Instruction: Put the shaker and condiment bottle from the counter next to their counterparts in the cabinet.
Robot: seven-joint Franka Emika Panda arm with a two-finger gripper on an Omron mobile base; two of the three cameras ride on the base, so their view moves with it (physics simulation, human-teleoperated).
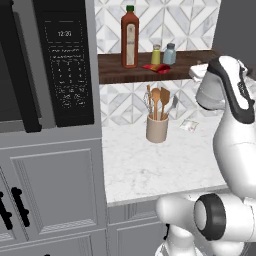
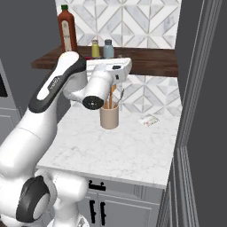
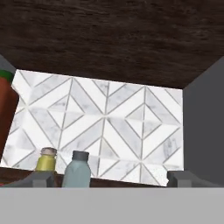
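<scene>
Small teal-grey translucent shaker w/ grey cap point(image 1: 169, 54) stands upright on dark brown wooden shelf board point(image 1: 115, 70), just beside small yellow-green shaker point(image 1: 156, 54). Flat bright-red condiment packet point(image 1: 156, 68) lies on shelf in front of them, near tall red-orange bottle w/ green cap point(image 1: 129, 37). Hand point(image 3: 109, 181) wide open, holding nothing, fingertips point(image 3: 41, 178) low before the shakers. White marble counter point(image 1: 150, 165) below carries beige utensil crock point(image 1: 157, 128).

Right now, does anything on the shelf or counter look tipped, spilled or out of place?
Only the condiment bottle looks odd: it lies flat on the cabinet by the upright tall red bottle. Both shakers stand upright. A small packet lies on the counter.
</scene>
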